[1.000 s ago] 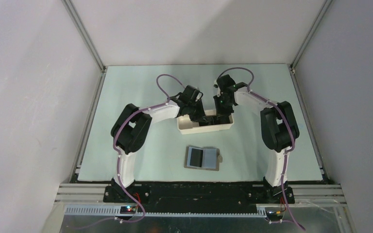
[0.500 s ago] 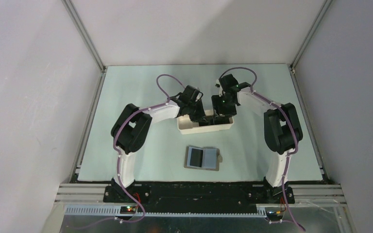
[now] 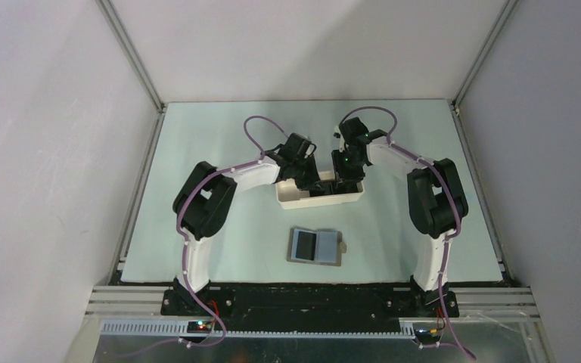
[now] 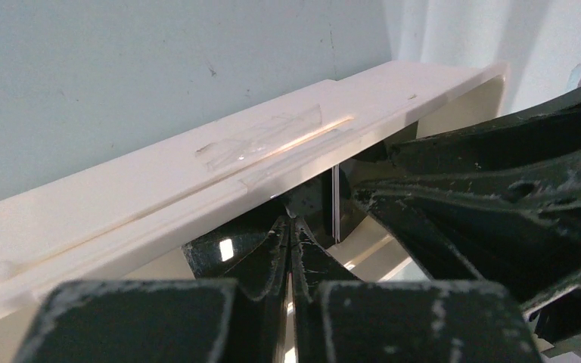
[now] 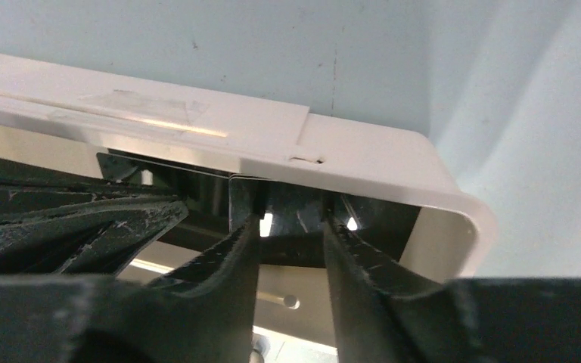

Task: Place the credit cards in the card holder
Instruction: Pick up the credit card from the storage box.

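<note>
The card holder lies open on the table, light blue pockets up, near the arm bases. Both grippers reach down into the long white tray. My left gripper is shut, its tips pressed together against a glossy black credit card leaning on the tray's far wall. Whether it pinches that card is hidden. A second card stands on edge just right of it. My right gripper is open inside the tray, its left fingertip at the upright card.
The tray stands between the two wrists, behind the card holder. The other arm's fingers crowd each wrist view: the right gripper's and the left gripper's. Grey booth walls close in the pale table on three sides.
The right arm shifted slightly over the tray and its jaws changed width. The left arm, tray and card holder stayed put.
</note>
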Tool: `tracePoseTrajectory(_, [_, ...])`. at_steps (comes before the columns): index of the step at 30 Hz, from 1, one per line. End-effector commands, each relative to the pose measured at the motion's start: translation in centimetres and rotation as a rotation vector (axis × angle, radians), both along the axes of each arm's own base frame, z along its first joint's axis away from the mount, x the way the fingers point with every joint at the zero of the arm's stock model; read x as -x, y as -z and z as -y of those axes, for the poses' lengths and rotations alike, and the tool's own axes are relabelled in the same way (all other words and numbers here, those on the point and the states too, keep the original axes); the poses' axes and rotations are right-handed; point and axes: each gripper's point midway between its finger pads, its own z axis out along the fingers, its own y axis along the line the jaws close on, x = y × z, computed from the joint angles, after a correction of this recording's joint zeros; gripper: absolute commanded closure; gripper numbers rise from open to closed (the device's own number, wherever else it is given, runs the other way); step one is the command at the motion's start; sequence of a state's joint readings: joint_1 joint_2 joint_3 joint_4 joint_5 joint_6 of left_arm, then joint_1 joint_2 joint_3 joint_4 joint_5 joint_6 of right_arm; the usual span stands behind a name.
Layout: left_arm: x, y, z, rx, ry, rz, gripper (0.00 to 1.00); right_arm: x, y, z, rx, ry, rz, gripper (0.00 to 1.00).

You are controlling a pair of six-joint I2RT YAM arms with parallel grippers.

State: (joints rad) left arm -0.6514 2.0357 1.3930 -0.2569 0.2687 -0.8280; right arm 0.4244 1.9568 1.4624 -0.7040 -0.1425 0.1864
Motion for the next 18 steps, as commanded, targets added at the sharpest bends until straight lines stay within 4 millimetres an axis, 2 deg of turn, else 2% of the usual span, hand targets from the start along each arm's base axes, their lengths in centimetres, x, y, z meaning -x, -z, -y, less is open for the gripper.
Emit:
tracePoseTrajectory(1, [-0.4,-0.2,0.2,-0.006,0.025,0.021,0.94,-0.5,0.7,0.6,0.04,0.01,0.021,0.63])
tracePoseTrajectory(7, [-0.3,-0.1,0.2,-0.007,0.025,0.017,0.94,-0.6,0.4,1.1,0.062,0.016,0.038,0.67])
tracePoseTrajectory(9, [-0.3,0.0,0.2,-0.006,0.026,0.015,0.94,-0.5,-0.1,0.9,0.046,0.012,0.044,0.61])
tracePoseTrajectory(12, [-0.2,0.0,0.2,-0.006,0.027,0.016,0.94,-0.3,-0.9,0.1,-0.007,0.01,0.04,0.42])
tracePoseTrajectory(14, [-0.3,-0.1,0.2,-0.005,0.025,0.017,0.94,-0.2,-1.0,-0.2,-0.038,0.014,0.035,0.35])
tracePoseTrajectory(18, [-0.3,-0.1,0.2,-0.005,0.027,0.016,0.94,-0.1,-0.5,-0.4,-0.044,0.017,0.021,0.28])
